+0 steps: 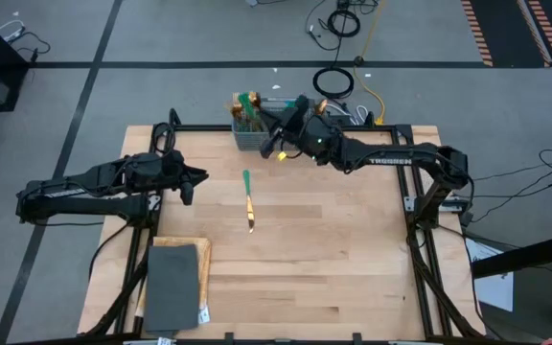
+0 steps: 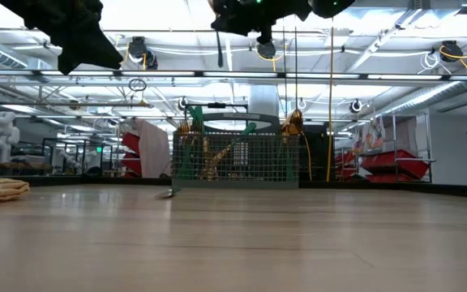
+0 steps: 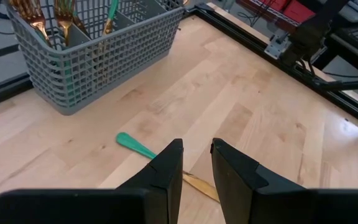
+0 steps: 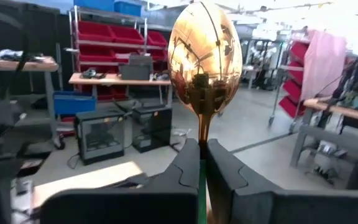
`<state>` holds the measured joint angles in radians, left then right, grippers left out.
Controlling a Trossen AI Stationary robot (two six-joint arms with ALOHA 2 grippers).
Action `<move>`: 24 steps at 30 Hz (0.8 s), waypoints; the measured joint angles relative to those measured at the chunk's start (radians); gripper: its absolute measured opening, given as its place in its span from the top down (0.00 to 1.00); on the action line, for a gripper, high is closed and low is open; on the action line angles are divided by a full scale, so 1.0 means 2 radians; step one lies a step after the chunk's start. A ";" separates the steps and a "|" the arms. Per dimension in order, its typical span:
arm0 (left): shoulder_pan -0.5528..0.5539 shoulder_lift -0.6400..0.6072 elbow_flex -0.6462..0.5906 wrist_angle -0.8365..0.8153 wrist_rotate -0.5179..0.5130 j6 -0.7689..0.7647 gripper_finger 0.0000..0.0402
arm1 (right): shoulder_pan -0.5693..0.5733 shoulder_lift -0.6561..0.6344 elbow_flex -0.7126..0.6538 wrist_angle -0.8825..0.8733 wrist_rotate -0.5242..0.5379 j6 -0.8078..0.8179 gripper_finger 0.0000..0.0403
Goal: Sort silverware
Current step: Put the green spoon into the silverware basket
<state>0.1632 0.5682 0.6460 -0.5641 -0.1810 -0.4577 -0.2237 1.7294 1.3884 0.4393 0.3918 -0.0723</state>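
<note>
Right hand point(image 4: 202, 163) was clamped on a gold spoon point(image 4: 204, 59) w/ bowl upright, held aloft just beside the grey mesh basket point(image 1: 249, 134), on its side toward the counter point(image 1: 333, 259) centre. Basket held more gold-headed silverware point(image 3: 39, 18), standing, teal handles down. One teal-handled piece point(image 1: 248, 199) lay flat on counter, a short way in front of basket, around the counter's middle; head type: cannot tell. Left hand point(image 3: 196, 163) hovered to the left of that piece, fingers a narrow gap apart, holding nothing. Dark grey slab point(image 1: 173, 283) sat far from basket, at counter's near-left corner.
</note>
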 joint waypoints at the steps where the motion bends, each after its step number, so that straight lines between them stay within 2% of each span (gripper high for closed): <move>1: 0.000 0.000 0.000 0.000 0.000 0.000 0.78 | -0.005 -0.005 0.000 0.001 -0.002 -0.006 1.00; 10: 0.000 0.000 0.000 -0.001 -0.007 0.000 0.78 | -0.055 -0.045 0.000 -0.046 -0.006 -0.048 1.00; 24: 0.000 0.000 0.000 -0.002 -0.019 0.000 0.78 | -0.144 -0.054 -0.016 -0.062 -0.074 -0.045 1.00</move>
<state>0.1635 0.5686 0.6460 -0.5682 -0.2184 -0.4572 -0.5127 1.6215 1.3564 0.3160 0.2430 -0.1615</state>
